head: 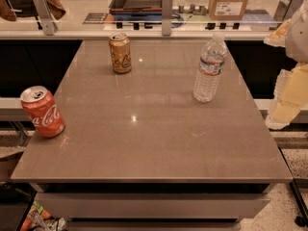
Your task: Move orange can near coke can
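Observation:
The orange can (120,53) stands upright at the far left-centre of the grey table (154,143). It is golden-orange with pale triangular marks and a silver top. The coke can (42,111) is red with white script and stands upright at the table's left edge, nearer to me. The two cans are well apart. My gripper (285,110), pale white and yellowish, hangs at the right edge of the view, beyond the table's right side. It is far from both cans and holds nothing that I can see.
A clear plastic water bottle (209,69) stands upright at the far right of the table. A counter with a glass rail (163,13) runs behind the table, with a cardboard box (230,1) and a tray on it. Floor clutter shows at the lower left.

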Motion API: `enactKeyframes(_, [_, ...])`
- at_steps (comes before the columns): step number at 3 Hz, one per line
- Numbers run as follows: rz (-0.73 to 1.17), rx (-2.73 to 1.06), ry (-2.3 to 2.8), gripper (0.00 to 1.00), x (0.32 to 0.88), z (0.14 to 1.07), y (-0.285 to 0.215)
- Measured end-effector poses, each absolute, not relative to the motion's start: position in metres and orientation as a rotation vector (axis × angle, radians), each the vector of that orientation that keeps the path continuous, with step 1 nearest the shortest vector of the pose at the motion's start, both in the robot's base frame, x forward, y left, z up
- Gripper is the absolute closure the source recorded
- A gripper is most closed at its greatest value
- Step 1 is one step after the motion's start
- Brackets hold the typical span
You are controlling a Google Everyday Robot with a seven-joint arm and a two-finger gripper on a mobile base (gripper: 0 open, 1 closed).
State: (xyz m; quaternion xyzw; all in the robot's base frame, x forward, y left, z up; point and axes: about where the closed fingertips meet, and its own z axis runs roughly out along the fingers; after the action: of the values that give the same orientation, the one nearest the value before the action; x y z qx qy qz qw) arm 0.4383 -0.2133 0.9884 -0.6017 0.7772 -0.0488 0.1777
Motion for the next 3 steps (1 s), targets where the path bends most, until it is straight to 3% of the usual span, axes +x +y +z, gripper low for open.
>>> enactKeyframes(2, [-0.127, -1.691, 2.168, 0.00, 0.441, 0.990, -0.205])
enactKeyframes(3, [-0.077, -1.674, 2.100, 0.00, 0.446, 0.992, -0.172])
